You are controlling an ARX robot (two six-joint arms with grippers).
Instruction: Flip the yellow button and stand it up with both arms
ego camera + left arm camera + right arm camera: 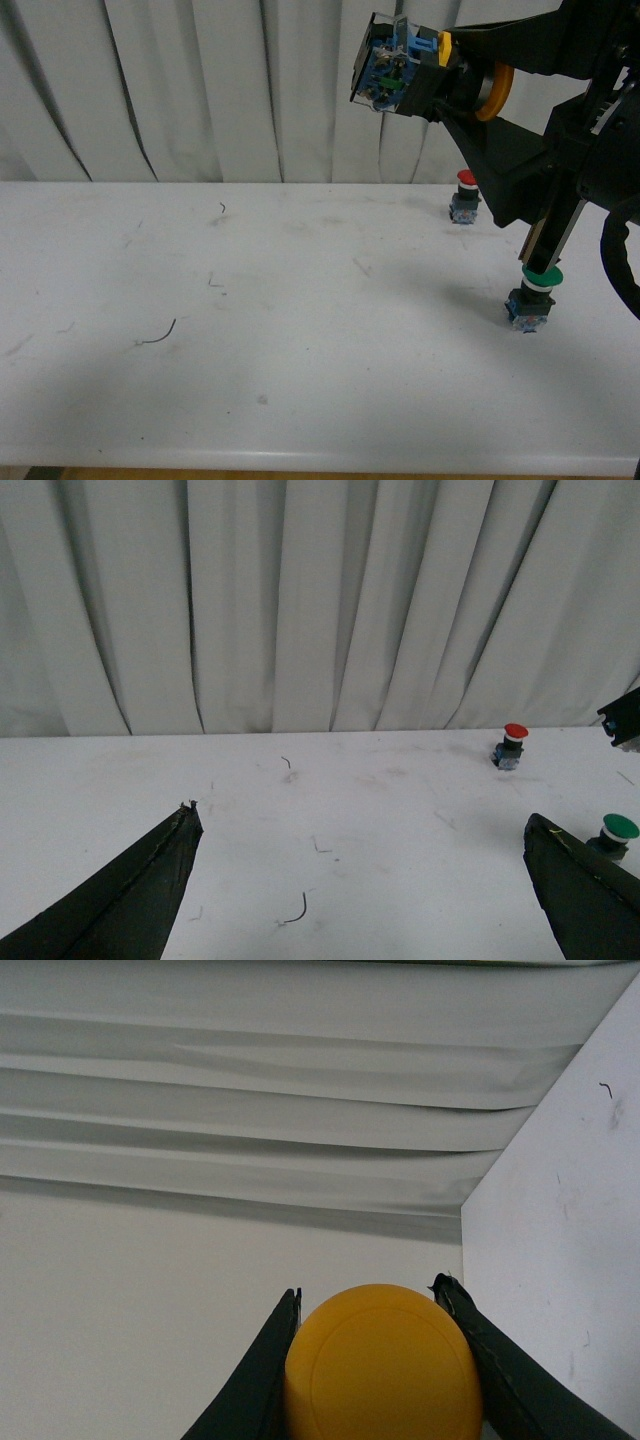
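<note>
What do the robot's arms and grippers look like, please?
The right arm is bulky, angular and black, with a looped black cable at its side and a pale strip along one bar. The left gripper has matte black wedge fingers tapering to frayed tips. The right gripper has slim, curved black fingers.

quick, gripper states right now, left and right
Left gripper: open, holding nothing.
Right gripper: closed on the yellow button, lifted above the table.

Matte black right arm [585, 165] with angular panels and a looping black cable [607, 255]; left fingers [130, 900] are tapered black wedges
</note>
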